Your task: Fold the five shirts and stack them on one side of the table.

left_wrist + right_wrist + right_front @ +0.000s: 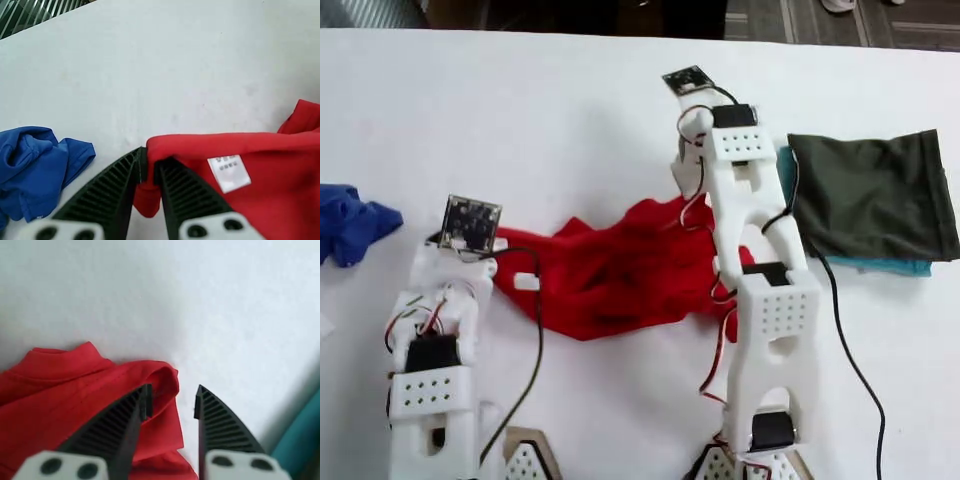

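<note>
A crumpled red shirt (610, 275) lies mid-table between the two arms. My left gripper (150, 167) is shut on its hem corner, close to a white label (228, 173). At the shirt's far right end, my right gripper (171, 402) stands open just above the table, with a rolled edge of the red shirt (75, 390) partly between its jaws. A blue shirt (350, 222) lies bunched at the left edge; the left wrist view shows the blue shirt (35, 172) beside the left gripper. A folded dark green shirt (870, 195) rests on a teal shirt (890, 266) at the right.
Black cables (855, 360) run from the arms across the table (520, 120) near the front. White tabletop stretches across the far half. The teal cloth (300, 440) lies close beside my right gripper.
</note>
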You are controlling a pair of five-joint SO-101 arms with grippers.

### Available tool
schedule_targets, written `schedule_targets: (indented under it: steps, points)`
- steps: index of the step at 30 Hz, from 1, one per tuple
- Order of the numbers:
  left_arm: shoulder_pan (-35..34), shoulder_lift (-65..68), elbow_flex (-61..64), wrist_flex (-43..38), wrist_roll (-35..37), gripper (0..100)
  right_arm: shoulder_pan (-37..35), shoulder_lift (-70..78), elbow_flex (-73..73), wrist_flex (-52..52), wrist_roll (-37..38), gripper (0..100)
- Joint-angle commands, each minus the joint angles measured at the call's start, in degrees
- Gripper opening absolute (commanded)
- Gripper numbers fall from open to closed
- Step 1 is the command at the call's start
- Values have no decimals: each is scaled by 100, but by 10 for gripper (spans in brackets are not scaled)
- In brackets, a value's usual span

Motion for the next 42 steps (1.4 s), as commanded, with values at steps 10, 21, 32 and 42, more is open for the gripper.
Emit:
schedule_targets:
  steps: [10,21,32,42]
  points:
    - [-35,-114,-48,-123,-62,26,-31,505,-246,-338,18,142]
    - [-35,-114,-48,-123,-62,26,-48,567,-571,-259,18,142]
    - [-35,-114,-48,-123,-62,26,-259,778,-598,-277,26,141]
    - [-35,-114,-48,-123,-62,26,-330,1253,-1134,-251,18,139]
